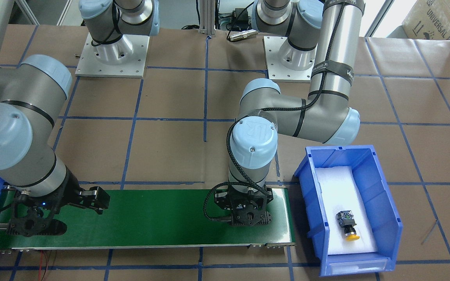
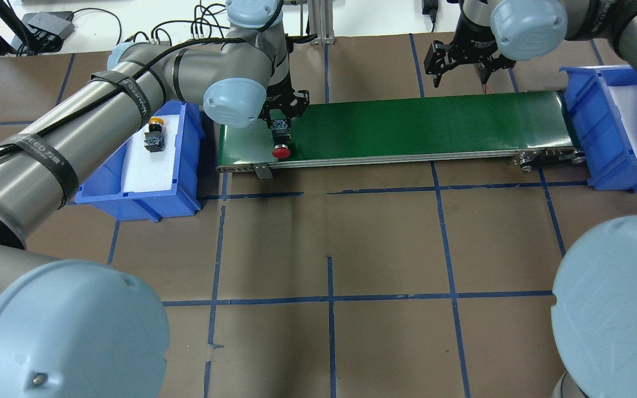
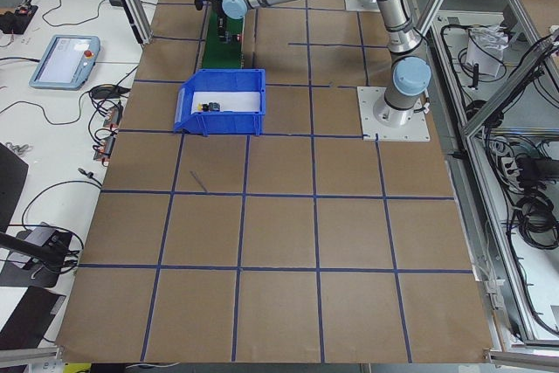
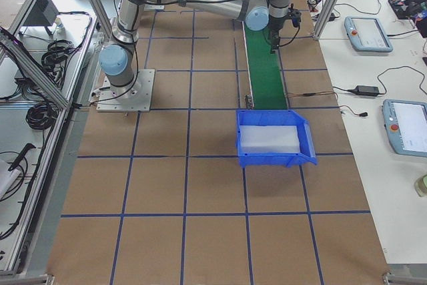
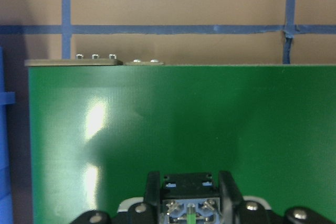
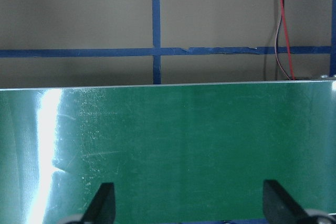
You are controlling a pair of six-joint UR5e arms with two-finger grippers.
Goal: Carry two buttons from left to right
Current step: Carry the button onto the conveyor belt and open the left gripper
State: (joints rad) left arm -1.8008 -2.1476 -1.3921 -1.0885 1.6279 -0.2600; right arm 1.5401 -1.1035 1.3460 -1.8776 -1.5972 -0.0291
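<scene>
**Setting the red button on the belt's left end**

Front-facing view: the left gripper (image 1: 248, 214) hangs low over the belt (image 1: 150, 218) near its end beside the left bin (image 1: 385, 183). Its load is hidden under the wrist here. The yellow button (image 1: 348, 226) lies on its side on the white foam in that bin, untouched. The right gripper (image 1: 94, 199) waits over the belt's far end.

Overhead view: the red button (image 2: 281, 150) hangs cap-down from the left gripper, close to the belt's robot-side edge. I cannot tell whether the cap touches the belt. The right gripper's fingers stand spread with nothing between them, and the right bin (image 2: 578, 105) holds only foam.

Left side view: too far off to add anything about the grip.

Right side view: the right bin's foam is bare, so neither button has arrived yet.

Left wrist view: both fingers clamp the button's grey contact block squarely, terminals facing the camera.

Right wrist view: fingers wide apart, bare belt beneath.

Judgement: the step is the release. The rounded cap will likely roll or topple, so I would bring it down until it bears on the belt and shift it toward the belt's middle. Then part the fingers slowly and lift straight up, clear of the block.
</scene>
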